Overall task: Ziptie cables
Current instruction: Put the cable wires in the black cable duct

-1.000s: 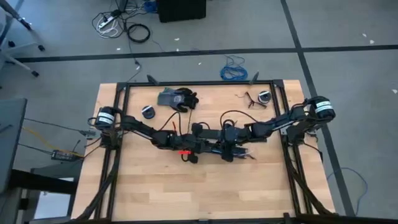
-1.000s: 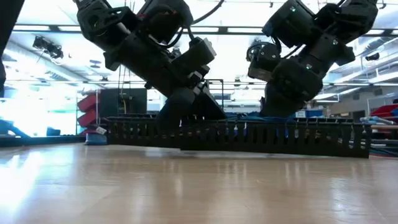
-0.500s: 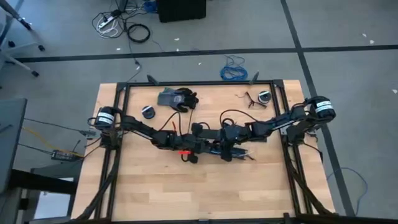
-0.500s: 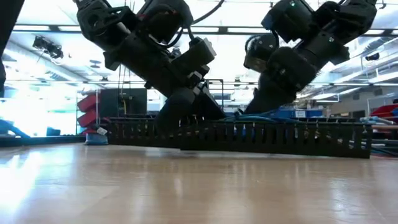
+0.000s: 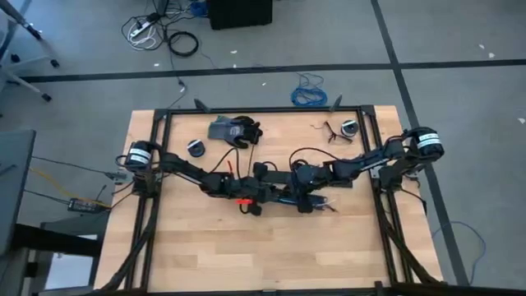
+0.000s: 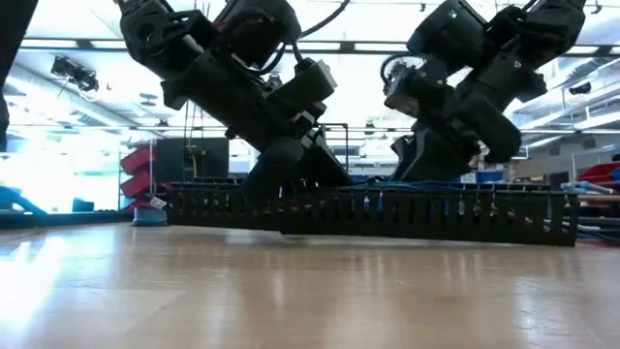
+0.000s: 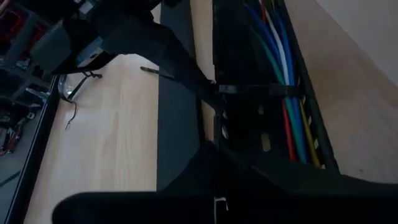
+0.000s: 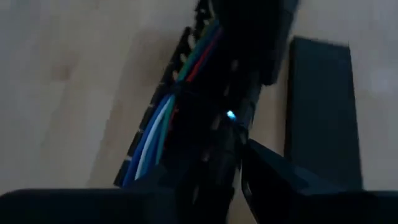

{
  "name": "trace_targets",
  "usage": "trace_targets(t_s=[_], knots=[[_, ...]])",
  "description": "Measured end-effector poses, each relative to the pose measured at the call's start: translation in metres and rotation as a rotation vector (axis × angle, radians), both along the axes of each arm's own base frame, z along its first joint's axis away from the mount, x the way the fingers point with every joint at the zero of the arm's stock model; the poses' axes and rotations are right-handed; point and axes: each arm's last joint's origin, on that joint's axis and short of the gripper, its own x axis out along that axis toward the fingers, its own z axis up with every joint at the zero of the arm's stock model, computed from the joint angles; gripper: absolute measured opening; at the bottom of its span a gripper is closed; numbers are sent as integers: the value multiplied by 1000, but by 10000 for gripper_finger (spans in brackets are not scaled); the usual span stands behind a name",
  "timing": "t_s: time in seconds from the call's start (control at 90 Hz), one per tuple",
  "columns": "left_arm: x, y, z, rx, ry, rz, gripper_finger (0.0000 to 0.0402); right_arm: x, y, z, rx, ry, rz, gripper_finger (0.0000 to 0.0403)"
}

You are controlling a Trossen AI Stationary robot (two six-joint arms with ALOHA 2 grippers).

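Observation:
A long black slotted duct [image 6: 387,213] lies across the table's middle. The cables [image 7: 283,56], thin blue, green, red, white and yellow wires, run along inside it [image 8: 161,124]. A black zip tie [image 7: 261,90] crosses the cables. Beside the duct lies a flat black lid strip [image 7: 177,124]. My left gripper [image 5: 278,196] and right gripper [image 5: 297,199] meet tip to tip over the duct. In the left wrist view the right gripper [image 7: 205,84] comes in as one dark wedge and ends at the tie. My left gripper is shut at the zip tie's end [image 7: 219,91] by the duct's wall, slanting down from the table's left. Its own fingers hide the exact place of hold. My right gripper's parted tips meet the same end of the tie [image 7: 211,87], slanting down from the table's right. The tie stays across the cables in the duct.
A dark glove [image 5: 234,130] and two small rolls [image 5: 196,148] [image 5: 349,127] lie toward the far edge. A small red piece [image 5: 242,200] sits under the left arm. Black frame rails [image 5: 156,205] run along the table's sides. Bare wood lies near the front edge.
My right gripper has tipped toward the left arm and then swung back toward the table's right, ending a little lower over the duct. My left gripper has kept still.

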Motion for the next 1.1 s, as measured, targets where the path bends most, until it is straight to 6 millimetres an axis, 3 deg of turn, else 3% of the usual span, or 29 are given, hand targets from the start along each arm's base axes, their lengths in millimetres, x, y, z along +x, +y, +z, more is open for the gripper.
trace_targets(t_s=[0.678, 0.922, 1.1], knots=[[0, 3, 0, 1, 1, 8, 0, 17, 0, 35, -87, 84, -5, 229], [0, 3, -1, 0, 8, 8, 0, 17, -4, 36, -53, 78, -173, 224], [0, 2, -1, -2, 7, 8, 0, 15, -4, 34, -33, 112, -201, 202]])
